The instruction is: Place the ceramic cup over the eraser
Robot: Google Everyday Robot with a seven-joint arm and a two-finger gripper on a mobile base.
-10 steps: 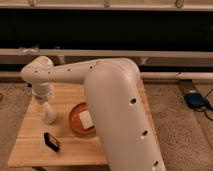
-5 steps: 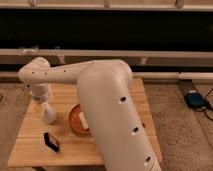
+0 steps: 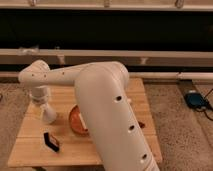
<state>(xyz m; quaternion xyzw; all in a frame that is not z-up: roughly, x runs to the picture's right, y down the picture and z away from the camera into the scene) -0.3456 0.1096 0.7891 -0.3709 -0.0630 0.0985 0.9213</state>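
While the big white arm (image 3: 107,110) bends over the wooden bench (image 3: 27,135), the claw (image 3: 44,106) hangs down near the left side of the picture, some way above the wood. Right at the tip of the claw is a small white shape that gets wider toward its low end. It looks like the ceramic cup (image 3: 49,117), and it touches the claw. I cannot tell if the claw is open or closed, or if it grips the cup, because white runs into white there.

The eraser (image 3: 51,141) lies flat on the bench just in front of the claw, nearer to the camera. It is a small black block with a thin orange edge. The cup is close to it but not on it. A strip of bare wood shows between them.

To the right of the claw sits an orange plate (image 3: 75,120). The thick arm hides most of it. Further right of the claw, past the arm, a small dark red thing (image 3: 141,124) peeks out on the bench. Far off to the right of the claw, a blue thing (image 3: 195,100) lies on the floor.
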